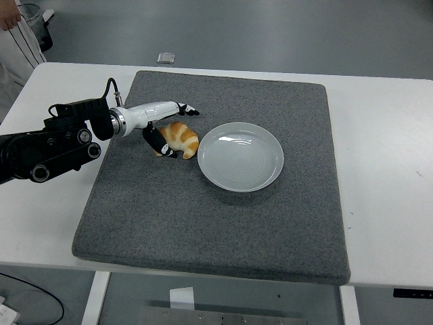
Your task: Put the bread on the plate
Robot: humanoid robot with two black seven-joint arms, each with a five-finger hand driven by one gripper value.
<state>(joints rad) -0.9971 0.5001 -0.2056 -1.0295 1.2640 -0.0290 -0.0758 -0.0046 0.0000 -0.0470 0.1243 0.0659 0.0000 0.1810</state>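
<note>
Head view: left hand [164, 127] low over mat [216, 223], fingers seemingly around bread [181, 138], just beside plate [241, 156].

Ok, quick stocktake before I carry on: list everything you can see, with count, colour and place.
bread: 1, golden brown, on the mat just left of the plate, not on it
plate: 1, white, mat centre, nothing on it
mat: 1, dark grey, covering most of the table
table: 1, white
small object: 1, grey, on the floor beyond the table; cannot tell what it is
person: 1, top left corner, only partly in view
left hand: 1, white and black, open around the bread's left side
right hand: not in view
</note>
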